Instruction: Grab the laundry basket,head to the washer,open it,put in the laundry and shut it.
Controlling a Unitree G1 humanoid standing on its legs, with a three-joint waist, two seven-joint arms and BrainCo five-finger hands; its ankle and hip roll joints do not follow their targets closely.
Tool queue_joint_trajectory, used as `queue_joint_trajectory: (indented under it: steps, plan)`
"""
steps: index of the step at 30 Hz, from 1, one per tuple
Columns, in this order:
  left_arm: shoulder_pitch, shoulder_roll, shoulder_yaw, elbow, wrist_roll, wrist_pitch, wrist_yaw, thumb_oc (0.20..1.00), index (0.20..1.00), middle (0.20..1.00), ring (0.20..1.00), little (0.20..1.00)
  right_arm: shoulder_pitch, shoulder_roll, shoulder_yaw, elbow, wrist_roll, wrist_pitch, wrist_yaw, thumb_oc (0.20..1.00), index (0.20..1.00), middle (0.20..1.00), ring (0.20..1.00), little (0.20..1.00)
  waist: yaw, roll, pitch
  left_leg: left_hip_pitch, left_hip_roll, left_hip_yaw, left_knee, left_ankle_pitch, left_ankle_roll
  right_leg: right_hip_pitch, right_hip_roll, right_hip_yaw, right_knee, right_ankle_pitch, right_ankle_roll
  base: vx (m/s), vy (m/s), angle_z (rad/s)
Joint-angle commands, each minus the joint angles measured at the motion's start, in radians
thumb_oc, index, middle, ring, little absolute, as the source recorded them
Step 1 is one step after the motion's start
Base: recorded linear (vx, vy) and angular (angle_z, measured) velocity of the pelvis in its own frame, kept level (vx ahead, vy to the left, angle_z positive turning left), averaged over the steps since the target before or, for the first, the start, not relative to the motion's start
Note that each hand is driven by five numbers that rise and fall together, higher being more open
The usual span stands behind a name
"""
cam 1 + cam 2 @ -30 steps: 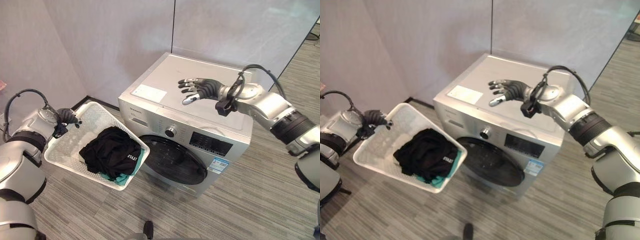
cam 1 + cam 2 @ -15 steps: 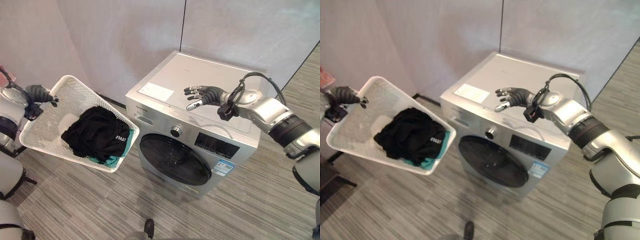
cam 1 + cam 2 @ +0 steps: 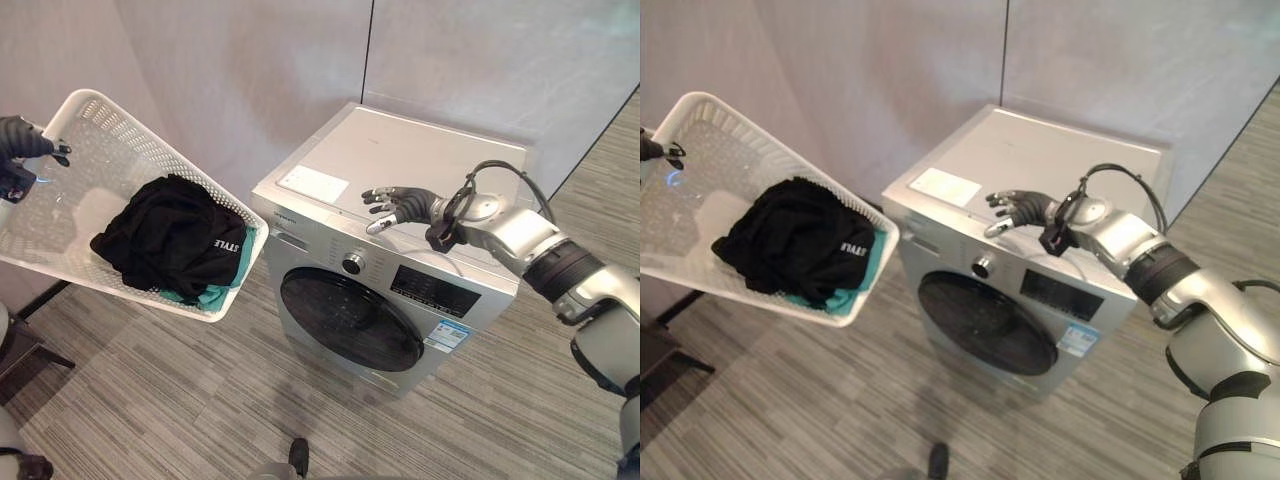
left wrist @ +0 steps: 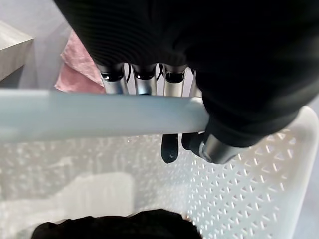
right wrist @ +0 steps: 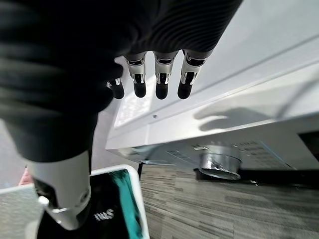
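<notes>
Up at the left of the eye views, the white laundry basket [image 3: 120, 120] hangs in the air, tilted, its long axis slanting from the raised far end at the upper left down toward the washer [image 3: 400, 280]. Black clothing [image 3: 170, 240] with a bit of teal cloth under it lies bunched at the basket's lower end, against the rim nearest the machine. The left hand [image 3: 22, 140] holds the basket at its raised end; in the left wrist view its fingers [image 4: 137, 82] curl under the white rim [image 4: 99, 117] and the thumb closes from above, so the rim is clamped between them.

Beside the basket stands the silver front-loading washer, its round dark door [image 3: 350, 320] shut, a knob [image 3: 352, 264] and dark panel above it. The right hand [image 3: 400, 205] hovers just above the front of the washer's flat top, fingers spread and loosely bent, holding nothing.

Grey striped flooring [image 3: 200, 400] runs beneath, and plain grey wall panels [image 3: 250, 70] stand behind the machine.
</notes>
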Motion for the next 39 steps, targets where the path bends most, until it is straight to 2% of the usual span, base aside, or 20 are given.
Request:
queue_joint_trajectory:
  steps: [1,8,17,23,39]
  plan:
    - [-0.262,0.037,-0.016,0.124,-0.155,-0.060,0.091,0.200,0.200,0.200,0.200,0.200,0.028,-0.018,-0.049,0.064,-0.028,-0.022,-0.007,1.000,1.000,1.000,1.000,1.000,0.050,0.047,-0.139,0.061,0.013,0.016,0.003,-0.093,-0.045,-0.032,-0.057,-0.015,-0.001,0.054,0.078,0.00,0.000,0.00]
    - [-0.376,0.039,-0.035,0.143,-0.246,-0.058,0.111,0.200,0.200,0.200,0.200,0.200,0.073,0.010,-0.077,0.073,-0.045,-0.013,-0.022,1.000,1.000,1.000,1.000,1.000,0.052,0.056,-0.145,0.065,0.008,0.017,0.003,-0.099,-0.042,-0.030,-0.063,-0.018,-0.003,0.056,0.084,0.02,0.005,0.00]
    - [-0.457,0.031,-0.057,0.138,-0.297,-0.054,0.123,0.200,0.200,0.200,0.200,0.200,0.162,0.003,-0.152,0.065,-0.081,-0.003,-0.037,1.000,1.000,1.000,1.000,1.000,0.051,0.066,-0.155,0.068,0.002,0.017,0.003,-0.108,-0.037,-0.026,-0.069,-0.027,-0.003,0.057,0.089,0.03,0.011,0.00]
    - [-0.465,0.013,-0.061,0.095,-0.329,-0.058,0.114,0.200,0.200,0.200,0.200,0.200,0.217,-0.041,-0.199,0.014,-0.102,0.005,-0.026,1.000,1.000,1.000,1.000,1.000,0.050,0.069,-0.156,0.062,-0.005,0.009,0.003,-0.111,-0.034,-0.028,-0.076,-0.035,-0.002,0.061,0.094,0.03,0.018,0.00]
    - [-0.413,-0.077,-0.001,-0.036,-0.445,-0.074,0.099,0.200,0.200,0.200,0.200,0.200,0.317,-0.091,-0.308,-0.061,-0.097,-0.002,-0.019,1.000,1.000,1.000,1.000,1.000,0.032,0.097,-0.154,0.071,-0.019,0.029,0.003,-0.128,-0.025,-0.033,-0.093,-0.028,-0.003,0.065,0.107,0.03,0.020,-0.03]
